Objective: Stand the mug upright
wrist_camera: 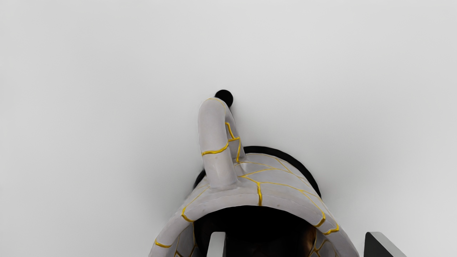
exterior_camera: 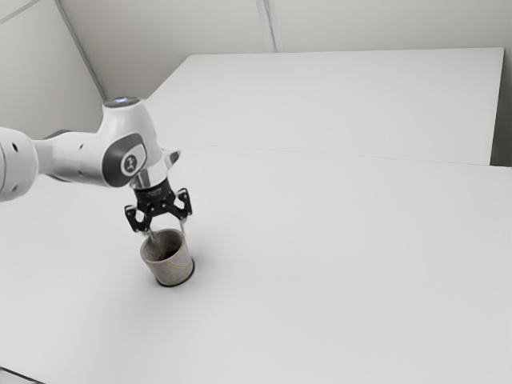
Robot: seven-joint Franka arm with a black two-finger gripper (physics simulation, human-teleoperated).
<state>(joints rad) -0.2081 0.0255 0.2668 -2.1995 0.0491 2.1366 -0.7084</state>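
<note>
I am seeing the mug (exterior_camera: 169, 260) standing on its bottom, mouth up, on the white table (exterior_camera: 344, 264), over on the exterior view's left and toward the near side. My gripper (exterior_camera: 168, 233) is hanging right above it, and its fingers are spreading wide, not pinching anything. One finger (wrist_camera: 216, 246) is sitting over the open mouth, and the other finger (wrist_camera: 380, 246) is sitting past the rim, on the outside. I am not telling how deep the first one is reaching.

The mug is looking hard and stiff, like baked clay, so I am guessing it won't squash. It is probably weighing a little, not a lot, and its smooth, shiny skin may be slipping if a squeeze is too soft. A bump may be chipping it or knocking it over.

For holding, I am liking the wall best, with one finger inside and one outside, away from the handle (wrist_camera: 216, 142). The handle is sticking out to one side, so a hold there may be letting the heavy cup part swing. Any squeeze should be going slow and straight.
</note>
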